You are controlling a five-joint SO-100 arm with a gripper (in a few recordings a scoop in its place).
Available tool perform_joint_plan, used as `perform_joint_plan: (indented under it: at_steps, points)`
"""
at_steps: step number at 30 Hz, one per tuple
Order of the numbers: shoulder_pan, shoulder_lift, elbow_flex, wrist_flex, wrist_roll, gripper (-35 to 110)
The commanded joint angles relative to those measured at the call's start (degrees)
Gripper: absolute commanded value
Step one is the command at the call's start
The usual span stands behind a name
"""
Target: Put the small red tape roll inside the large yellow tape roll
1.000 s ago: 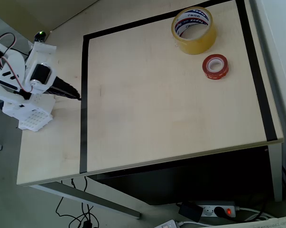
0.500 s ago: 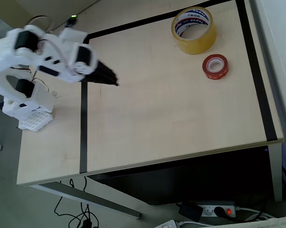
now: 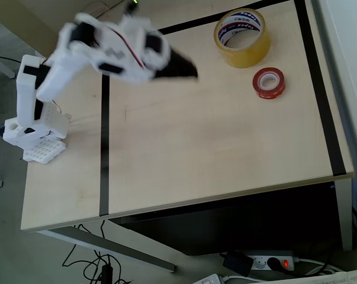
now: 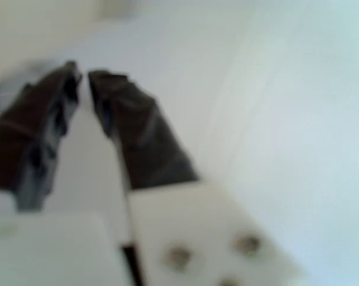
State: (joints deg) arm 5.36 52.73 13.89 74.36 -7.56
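Fingers (image 4: 131,134): you have them fully closed, though the wrist view is blurred.
Gripper (image 3: 190,70): raised, left of both rolls.
Red roll (image 3: 269,81): far right, just beside yellow roll (image 3: 242,36).

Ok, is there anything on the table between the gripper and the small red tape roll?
Nothing visible. In the overhead view only bare pale wood lies between the black-fingered gripper and the small glossy red tape roll. The large amber-yellow tape roll sits beside it, off that line.
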Motion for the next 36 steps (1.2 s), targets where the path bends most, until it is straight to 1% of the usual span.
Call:
perform_joint_plan:
  at_steps: [1,13,36]
  points:
    - [-1.05,1.67,-8.09,-8.61,-0.97,0]
    - [-2.9,-11.95,-8.53,-23.03,-0.62,0]
    - [-5.45,-29.27,-9.23,-43.95,-0.88,0]
